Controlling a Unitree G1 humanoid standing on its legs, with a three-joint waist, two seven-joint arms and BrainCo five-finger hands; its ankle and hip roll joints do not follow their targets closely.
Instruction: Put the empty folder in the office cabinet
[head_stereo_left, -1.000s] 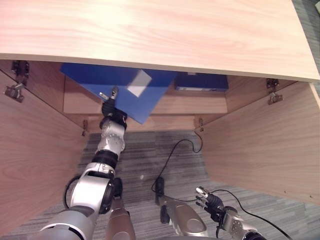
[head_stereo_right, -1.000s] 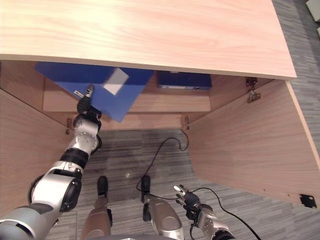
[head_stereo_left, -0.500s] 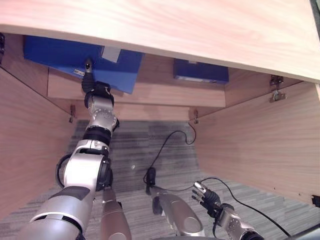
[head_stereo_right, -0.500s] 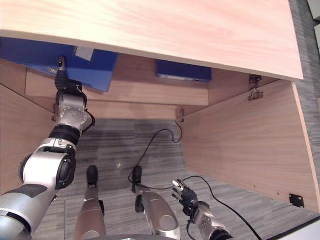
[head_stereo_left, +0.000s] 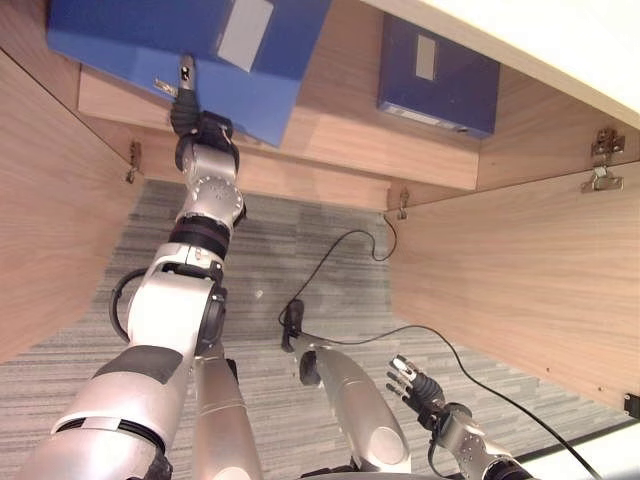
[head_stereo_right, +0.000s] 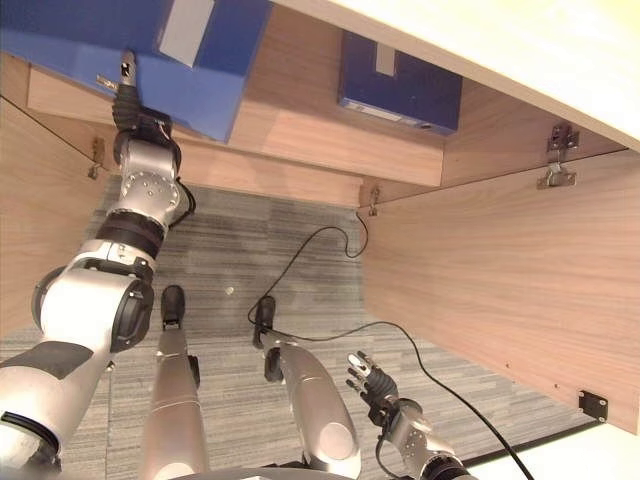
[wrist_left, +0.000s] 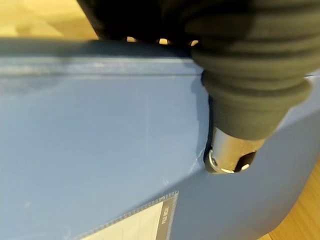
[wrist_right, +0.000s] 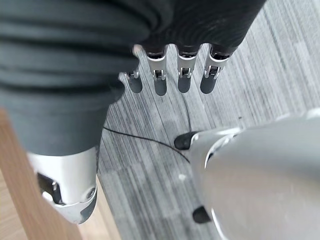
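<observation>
Standing open, doors swung wide: light wooden office cabinet (head_stereo_left: 520, 250) with a wooden shelf (head_stereo_left: 350, 150) inside. Resting flat on that shelf, toward the right: dark blue box folder with a pale spine label (head_stereo_left: 438, 75). Lying tilted over the left part of the shelf, one corner hanging past its front edge: large flat blue folder with a white label pocket (head_stereo_left: 190, 45). Pinching that folder's near edge, thumb pressing on its blue face in the wrist view: left robot hand (head_stereo_left: 188, 105). Hanging low over the grey striped carpet floor (head_stereo_left: 300, 260), fingers straight and relaxed, carrying nothing: right robot hand (head_stereo_left: 412, 382).

Compared with one second ago, reaching deeper and further left, with the flat folder sitting further inside the cabinet; right robot hand staying idle.
</observation>
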